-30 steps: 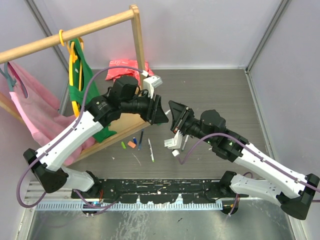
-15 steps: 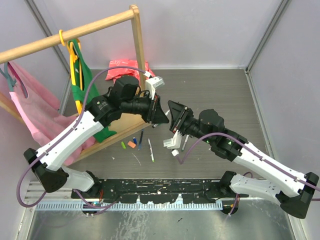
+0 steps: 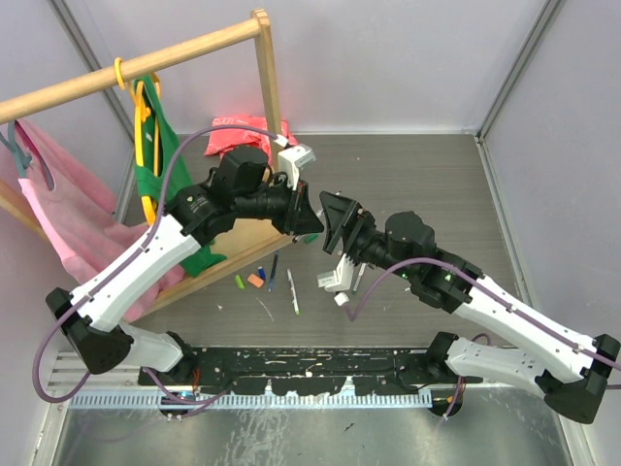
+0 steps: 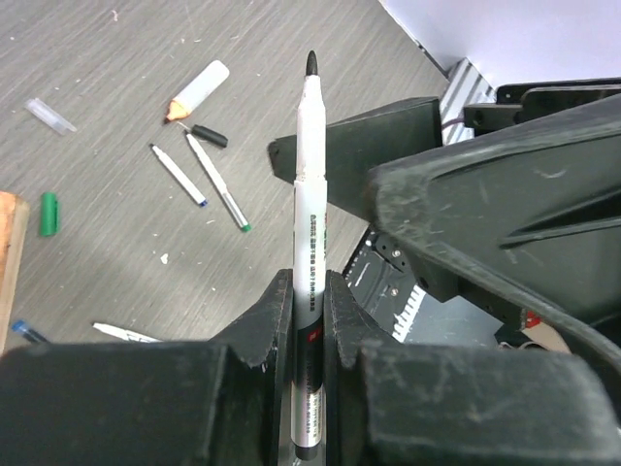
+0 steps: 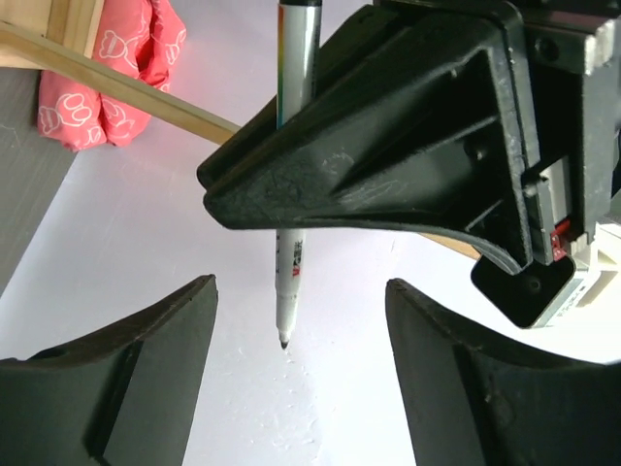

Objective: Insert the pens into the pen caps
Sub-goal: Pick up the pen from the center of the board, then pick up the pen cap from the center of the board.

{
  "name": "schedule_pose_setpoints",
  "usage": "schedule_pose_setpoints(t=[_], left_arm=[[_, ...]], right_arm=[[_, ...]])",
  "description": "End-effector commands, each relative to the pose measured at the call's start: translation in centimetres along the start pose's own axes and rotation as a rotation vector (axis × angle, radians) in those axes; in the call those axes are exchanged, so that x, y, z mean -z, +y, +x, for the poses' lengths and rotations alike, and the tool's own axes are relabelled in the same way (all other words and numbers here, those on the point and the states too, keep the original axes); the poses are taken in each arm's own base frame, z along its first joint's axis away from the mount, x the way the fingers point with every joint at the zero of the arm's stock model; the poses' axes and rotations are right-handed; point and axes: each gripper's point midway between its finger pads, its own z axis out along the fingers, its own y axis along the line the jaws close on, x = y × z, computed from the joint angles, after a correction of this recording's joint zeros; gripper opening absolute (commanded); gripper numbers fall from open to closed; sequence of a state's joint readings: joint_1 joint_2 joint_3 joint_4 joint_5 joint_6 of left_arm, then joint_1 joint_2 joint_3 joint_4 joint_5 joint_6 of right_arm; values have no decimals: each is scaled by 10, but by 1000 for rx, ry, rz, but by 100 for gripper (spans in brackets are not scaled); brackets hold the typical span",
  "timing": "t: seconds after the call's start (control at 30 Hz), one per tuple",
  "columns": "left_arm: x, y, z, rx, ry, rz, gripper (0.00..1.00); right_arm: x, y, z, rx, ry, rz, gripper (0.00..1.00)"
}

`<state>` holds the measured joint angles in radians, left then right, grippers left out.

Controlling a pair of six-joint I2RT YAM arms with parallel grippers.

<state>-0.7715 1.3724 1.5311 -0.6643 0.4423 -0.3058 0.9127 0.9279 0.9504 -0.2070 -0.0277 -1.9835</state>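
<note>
Left gripper (image 4: pixel 309 291): I read its matte black fingers (image 4: pixel 267 320) as clamped on the pen (image 4: pixel 310 184), a slim white barrel with a black tip, held in mid-air.
Right gripper (image 5: pixel 299 291): spread wide, nothing gripped; the pen's tip shows between its fingers (image 5: pixel 146 369).
Left wrist view: loose pens (image 4: pixel 218 182), green cap (image 4: pixel 49 213) and black cap (image 4: pixel 209 135) lie on the grey wood-grain table (image 4: pixel 97 58).
Pose: left arm (image 3: pixel 146 257) and right arm (image 3: pixel 505 311) arch inward, grippers nose to nose.

Bright, even light, soft shadows; wrist foregrounds slightly blurred.

White links (image 3: pixel 146 260), black joints (image 3: pixel 243 171), purple cables (image 3: pixel 233 128); scuffed left end effector (image 4: pixel 309 291).
</note>
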Motion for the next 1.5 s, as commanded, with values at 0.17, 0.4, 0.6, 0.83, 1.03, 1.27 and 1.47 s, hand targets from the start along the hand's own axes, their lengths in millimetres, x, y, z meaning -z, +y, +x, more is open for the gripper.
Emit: schedule_pose_setpoints(t=[0.17,0.4,0.6,0.83,1.03,1.27,1.47], left_arm=[[23,19,-24,-51,-175,-106,0],[59,35,-31,-81,-314,-216,0],[76,39,-24,-84,-354,-248,0],[86,50,-13,-78,-356,-317,0],[86,57,-2,-75,-344,-340,0],[87,63,7,-95,-325,-362,0],[90,83,16,-81,-307,-461,0]], right_arm=[[34,-27,-4,-287,-53,148,76],[55,-15,-13,-980,-102,308,69],[59,17,-16,-1534,-26,316,65],[56,69,-8,-2132,353,326,64],[47,109,-34,-2401,620,168,68],[47,145,-49,-2502,869,115,75],[52,165,-37,-2507,997,192,79]])
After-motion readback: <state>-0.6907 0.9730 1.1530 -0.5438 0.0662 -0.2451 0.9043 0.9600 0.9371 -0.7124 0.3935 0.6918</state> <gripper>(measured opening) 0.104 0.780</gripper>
